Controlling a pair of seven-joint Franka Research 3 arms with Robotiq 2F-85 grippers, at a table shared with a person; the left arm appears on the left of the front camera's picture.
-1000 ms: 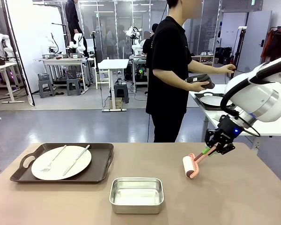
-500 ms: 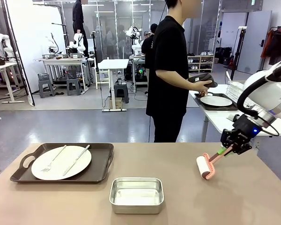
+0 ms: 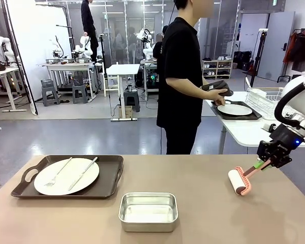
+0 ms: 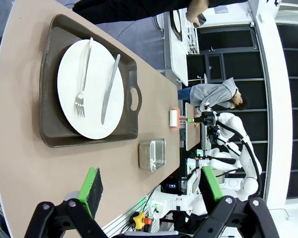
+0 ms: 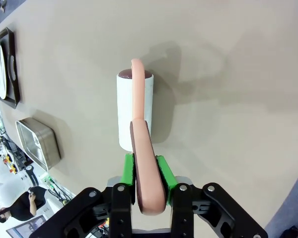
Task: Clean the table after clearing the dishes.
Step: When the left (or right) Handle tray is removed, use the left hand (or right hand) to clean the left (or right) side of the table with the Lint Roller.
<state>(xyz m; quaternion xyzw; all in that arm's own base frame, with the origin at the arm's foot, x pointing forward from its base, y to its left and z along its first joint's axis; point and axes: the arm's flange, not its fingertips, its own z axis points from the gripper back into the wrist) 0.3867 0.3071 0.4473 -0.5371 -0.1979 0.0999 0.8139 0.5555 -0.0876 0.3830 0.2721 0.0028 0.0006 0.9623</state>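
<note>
Taupe matte surface (image 3: 193, 213), rounded corners. Far left: dark handled tray (image 3: 113, 173) carrying white plate (image 3: 71, 184), with fork (image 3: 57, 173) and knife (image 3: 83, 173) side by side on it. Left end effector (image 4: 151, 186) spread wide, green pads well apart, aimed over the tray end. Near middle: steel pan (image 3: 147, 223), bare bottom. Right: right end effector (image 3: 265, 162) pinching pink handle of lint roller (image 3: 240, 181), angled down, white roll low at the surface; contact hard to tell. Behind right, white side table (image 3: 244, 133): second tray (image 3: 219, 113) with plate, person's hand (image 3: 223, 93) just above.
</note>
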